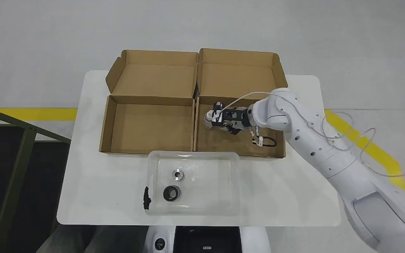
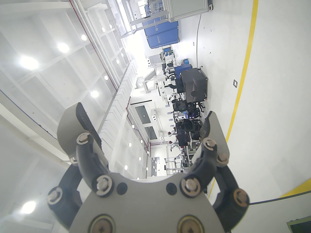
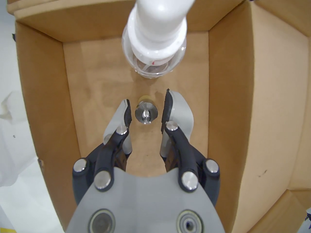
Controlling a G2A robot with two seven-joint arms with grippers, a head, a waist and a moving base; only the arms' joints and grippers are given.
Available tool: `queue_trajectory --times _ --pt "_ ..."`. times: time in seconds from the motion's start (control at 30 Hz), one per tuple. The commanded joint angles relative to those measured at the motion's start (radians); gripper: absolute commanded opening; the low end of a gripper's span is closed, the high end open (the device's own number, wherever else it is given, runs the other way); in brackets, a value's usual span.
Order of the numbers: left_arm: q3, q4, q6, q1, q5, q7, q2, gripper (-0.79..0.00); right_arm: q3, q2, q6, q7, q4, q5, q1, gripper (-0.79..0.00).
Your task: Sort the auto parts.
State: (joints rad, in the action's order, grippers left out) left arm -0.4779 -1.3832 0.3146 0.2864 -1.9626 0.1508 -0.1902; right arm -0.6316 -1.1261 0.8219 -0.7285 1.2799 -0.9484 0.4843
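Note:
A small silver metal part (image 3: 146,115) stands on the floor of the right cardboard box (image 1: 272,136). My right gripper (image 3: 147,96) is open and well above it, not yet lowered around the part. From above, this right gripper (image 1: 212,117) sits near the box's left wall. The clear plastic tray (image 1: 224,196) at the table's front holds a small silver part (image 1: 177,174), a black ring (image 1: 171,193) and a black piece (image 1: 146,200). The left gripper (image 2: 145,111) is open, holds nothing, and points out into the room.
The left cardboard box (image 1: 149,129) has a bare floor. Both boxes have their lids folded back at the far side. A white tubular thing with a clear end (image 3: 155,49) is just beyond my right fingertips inside the box. The white table (image 1: 95,190) has free space at the left.

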Motion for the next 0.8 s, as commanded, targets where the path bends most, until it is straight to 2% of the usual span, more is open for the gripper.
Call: queue_trajectory --times 0.0,0.13,0.4,0.77 --pt "0.000 0.000 0.000 0.000 0.000 0.000 0.000 0.000 -0.034 0.014 0.006 -0.007 0.034 0.024 0.016 -0.489" --pt "0.000 0.000 0.000 0.000 0.000 0.000 0.000 0.000 -0.094 0.039 0.014 -0.025 0.104 0.052 0.049 -0.465" --pt "0.000 0.000 0.000 0.000 0.000 0.000 0.000 0.000 -0.212 0.086 -0.004 -0.074 0.298 0.098 0.125 -0.465" --pt "0.000 0.000 0.000 0.000 0.000 0.000 0.000 0.000 -0.272 0.115 -0.066 -0.050 0.569 0.106 0.274 -0.440"
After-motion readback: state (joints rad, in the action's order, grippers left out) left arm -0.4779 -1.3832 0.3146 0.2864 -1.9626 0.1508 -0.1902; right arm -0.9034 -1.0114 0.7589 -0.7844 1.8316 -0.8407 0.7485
